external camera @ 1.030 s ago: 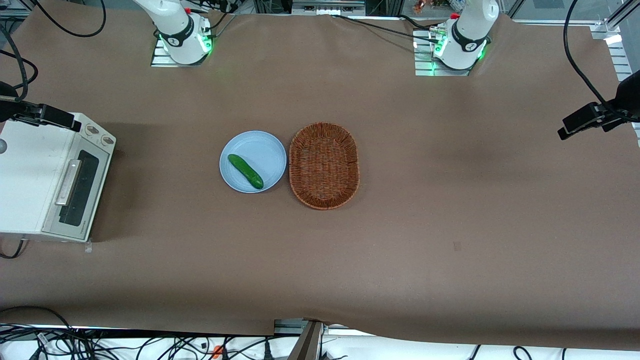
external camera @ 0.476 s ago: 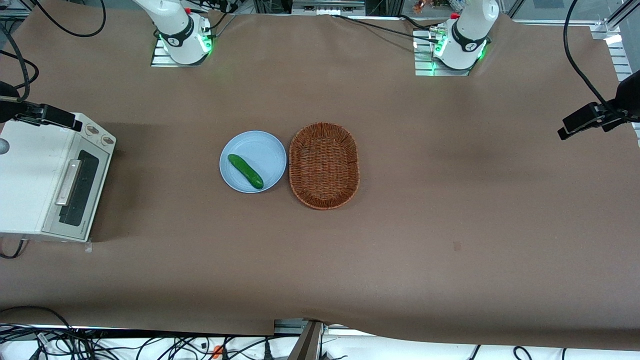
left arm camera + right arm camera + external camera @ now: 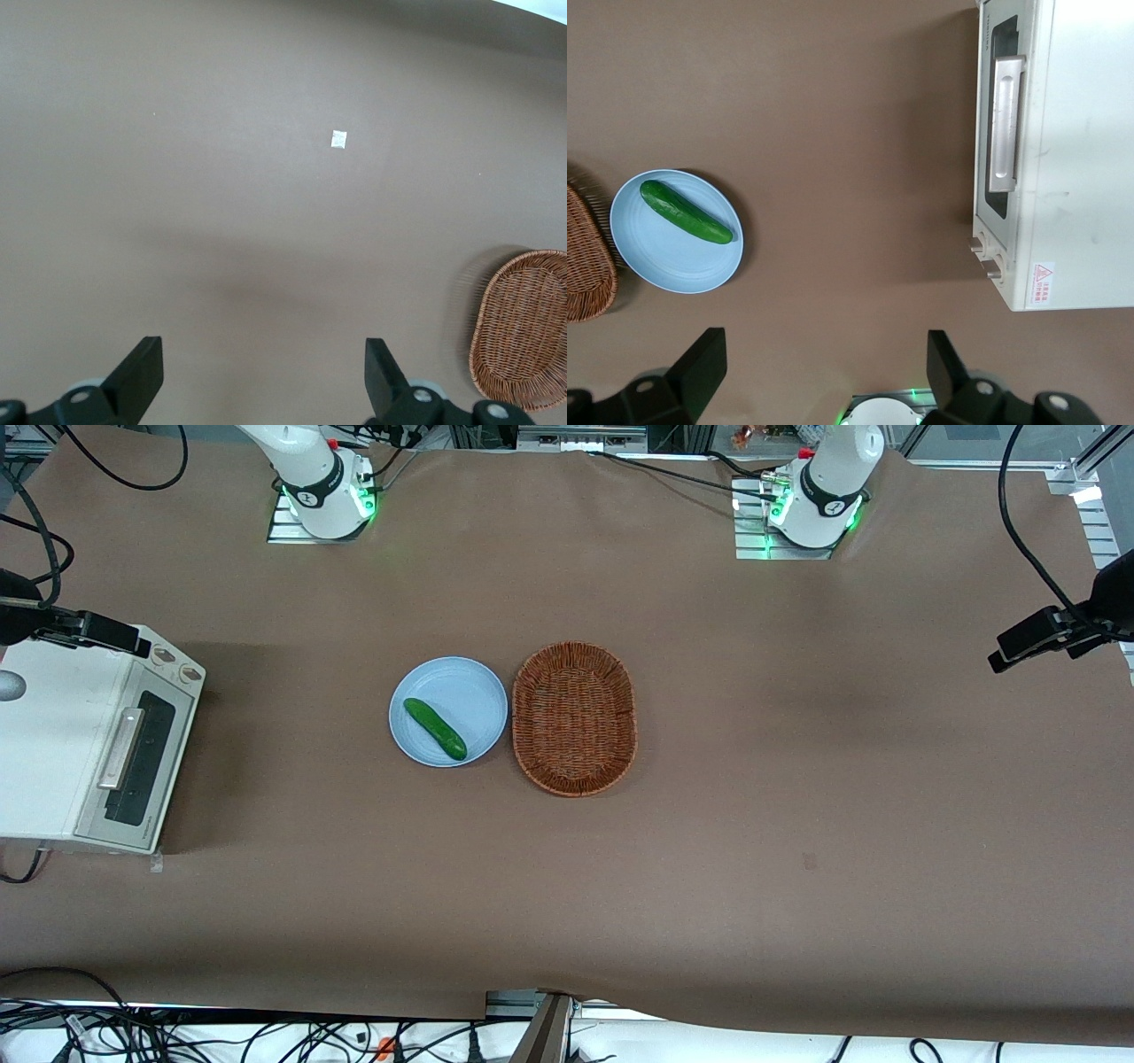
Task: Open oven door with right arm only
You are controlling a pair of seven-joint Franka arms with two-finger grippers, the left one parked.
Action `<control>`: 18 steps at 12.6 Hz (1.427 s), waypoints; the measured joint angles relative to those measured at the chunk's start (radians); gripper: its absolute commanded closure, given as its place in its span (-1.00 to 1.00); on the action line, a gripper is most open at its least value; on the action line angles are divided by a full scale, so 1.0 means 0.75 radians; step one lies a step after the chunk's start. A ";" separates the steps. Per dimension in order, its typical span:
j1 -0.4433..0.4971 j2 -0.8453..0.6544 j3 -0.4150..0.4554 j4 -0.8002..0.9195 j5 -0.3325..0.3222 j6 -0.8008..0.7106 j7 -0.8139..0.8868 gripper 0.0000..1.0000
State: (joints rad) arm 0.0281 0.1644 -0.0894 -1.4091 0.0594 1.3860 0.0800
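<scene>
The gripper (image 3: 819,376) is hanging high above the table, fingers (image 3: 700,367) spread apart, having barely shifted. The oven door (image 3: 133,766) is sitting shut at the working arm's end. A cucumber (image 3: 434,728) is lying on the blue plate (image 3: 465,686); the basket (image 3: 574,717) beside it is unchanged.

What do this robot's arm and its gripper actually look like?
The right arm is glossy white with a black band near its base, a small red part and a green glow at its foot, mounted on a metal plate. Black cables trail beside it. Its gripper, high above the table near the oven, has two black, wedge-shaped fingers set wide apart, with round screw caps at their mounts.
</scene>
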 measured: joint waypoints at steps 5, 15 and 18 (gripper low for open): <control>0.009 0.015 0.006 -0.013 -0.043 -0.032 -0.006 -1.00; 0.120 0.225 0.013 -0.060 -0.178 -0.114 -0.065 0.48; 0.164 0.313 0.014 -0.077 -0.375 -0.115 -0.275 0.96</control>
State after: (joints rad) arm 0.1511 0.3993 -0.0786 -1.4668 -0.2218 1.3001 -0.1266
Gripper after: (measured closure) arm 0.674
